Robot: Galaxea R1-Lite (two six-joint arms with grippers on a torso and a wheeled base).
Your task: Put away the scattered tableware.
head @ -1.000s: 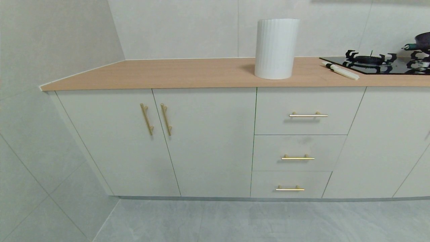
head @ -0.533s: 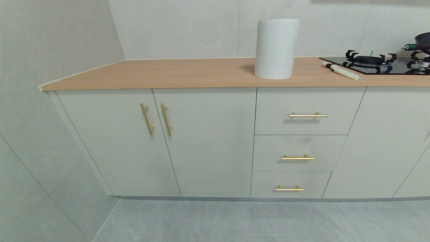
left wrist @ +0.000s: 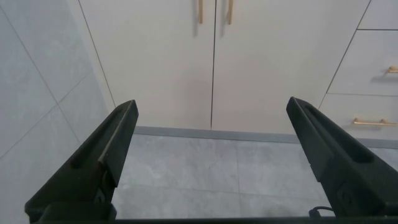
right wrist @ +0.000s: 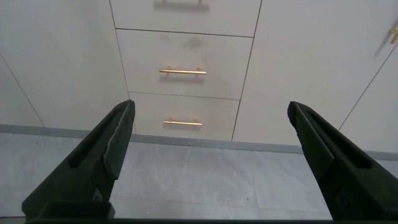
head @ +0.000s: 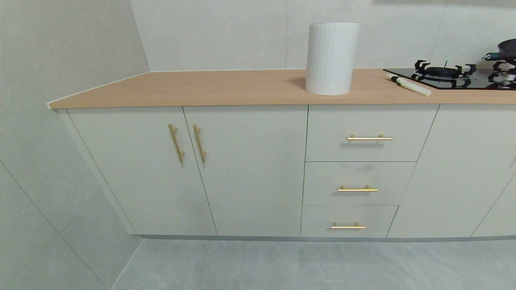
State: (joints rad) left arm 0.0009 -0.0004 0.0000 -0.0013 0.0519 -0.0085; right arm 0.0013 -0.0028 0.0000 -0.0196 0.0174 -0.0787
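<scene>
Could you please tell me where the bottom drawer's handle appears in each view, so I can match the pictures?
Head view: the bottom drawer handle is the lowest of three gold handles, just above the baseboard.
Left wrist view: the handle sits under the middle drawer handle, off to the side of the double doors.
Right wrist view: the handle sits directly below the middle drawer handle.
Shared landmark: the grey baseboard beneath the cabinets.

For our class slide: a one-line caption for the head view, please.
White canister on a wooden counter, pale utensil at the edge of the hob, shut drawers below.
</scene>
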